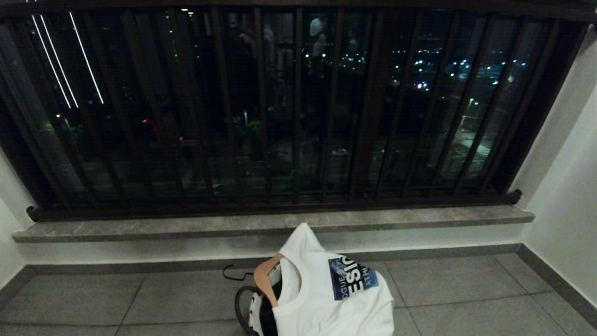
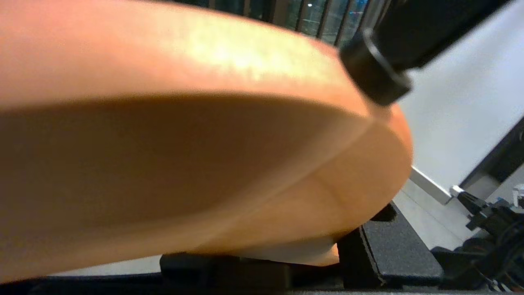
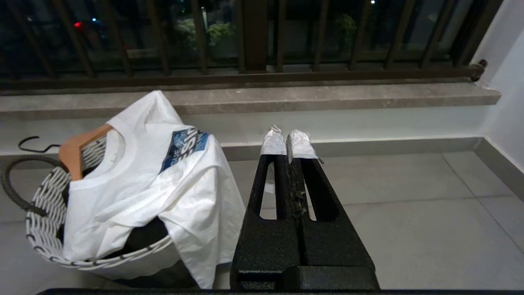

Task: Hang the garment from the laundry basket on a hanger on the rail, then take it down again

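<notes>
Between the left gripper's (image 2: pixel 262 262) jaws we're seeing a wooden hanger (image 2: pixel 184 143), pale orange, filling nearly the whole left wrist view; the jaws are standing part-way apart and look closed on the wood, w/ the black fingers (image 2: pixel 389 246) showing under its edge. A black cylindrical part is crossing just above the hanger's rounded end, & the white wall is lying beyond.

The right gripper (image 3: pixel 286 143) is hanging low over the grey tile floor (image 3: pixel 409 221), its taped tips pressed together, holding nothing, near the laundry basket (image 3: pixel 45 205) but apart from it.

We're finding the white T-shirt (image 1: pixel 336 298) w/ a blue logo draped over the basket, on a second wooden hanger (image 1: pixel 263 277) whose black hook is sticking out to the side. The basket is sitting on the floor just before the stone sill (image 1: pixel 396 217), under the dark window bars (image 1: pixel 298 107).
</notes>
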